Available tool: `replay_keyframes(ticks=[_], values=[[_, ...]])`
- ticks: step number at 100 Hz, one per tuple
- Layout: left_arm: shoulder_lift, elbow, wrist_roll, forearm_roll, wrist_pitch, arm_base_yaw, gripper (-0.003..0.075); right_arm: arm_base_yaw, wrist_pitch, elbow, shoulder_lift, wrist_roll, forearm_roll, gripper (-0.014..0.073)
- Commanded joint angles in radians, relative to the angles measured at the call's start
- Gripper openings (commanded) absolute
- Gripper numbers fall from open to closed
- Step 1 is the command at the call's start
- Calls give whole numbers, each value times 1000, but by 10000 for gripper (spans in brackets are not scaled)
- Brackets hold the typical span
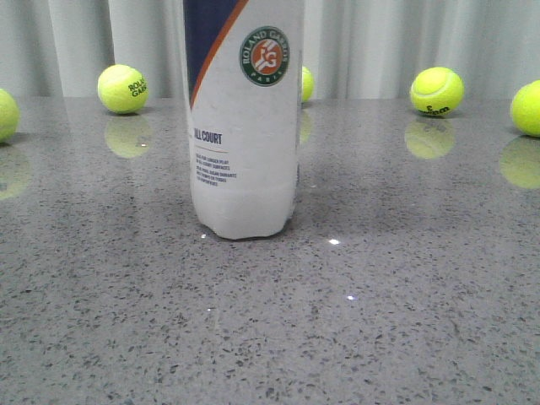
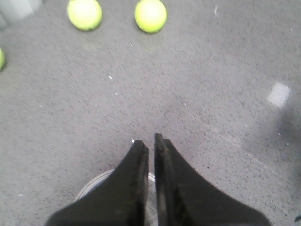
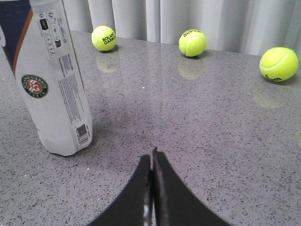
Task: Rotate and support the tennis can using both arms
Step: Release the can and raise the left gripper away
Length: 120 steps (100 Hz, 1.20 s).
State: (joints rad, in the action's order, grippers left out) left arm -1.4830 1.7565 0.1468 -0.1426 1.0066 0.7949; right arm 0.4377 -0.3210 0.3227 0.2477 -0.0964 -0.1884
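Observation:
The tennis can [image 1: 245,126] stands upright on the grey speckled table [image 1: 380,321], its navy panel, orange stripe and round badge facing the front camera; its top is cut off there. My left gripper [image 2: 151,141] is shut with only a thin slit between the fingers. It hangs over the can's metal rim [image 2: 89,186], which peeks out beneath the fingers. My right gripper [image 3: 152,155] is shut and empty, low over the table, apart from the can [image 3: 56,94], which stands to its side. Neither gripper shows in the front view.
Several yellow-green tennis balls lie along the back of the table by the curtain: one at the left [image 1: 123,89], one at the right [image 1: 436,91], one at the far right edge [image 1: 530,108]. Another [image 1: 306,84] is half hidden behind the can.

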Motion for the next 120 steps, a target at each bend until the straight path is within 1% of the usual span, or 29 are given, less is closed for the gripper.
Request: replay_keyframes(ticks=[1, 32, 49, 65, 85, 100, 110, 120], values=[[99, -66, -16, 12, -144, 10, -19, -6, 79, 26, 11, -7, 0, -59], [379, -511, -16, 51, -462, 10, -19, -6, 79, 26, 11, -7, 0, -59], [533, -753, -16, 54, -600, 10, -19, -6, 79, 26, 11, -7, 0, -59], [638, -929, -16, 62, -595, 8, -19, -6, 79, 26, 11, -7, 0, -59], [711, -1066, -16, 85, -592, -32, -19, -6, 79, 26, 11, -7, 0, -59], [750, -1132, -16, 93, -592, -132, -19, -6, 79, 26, 11, -7, 0, -59], [780, -1163, -16, 93, -641, -200, -19, -6, 79, 26, 11, -7, 0, -59], [834, -1190, -18, 101, -662, -261, -19, -6, 79, 26, 11, -7, 0, -59]])
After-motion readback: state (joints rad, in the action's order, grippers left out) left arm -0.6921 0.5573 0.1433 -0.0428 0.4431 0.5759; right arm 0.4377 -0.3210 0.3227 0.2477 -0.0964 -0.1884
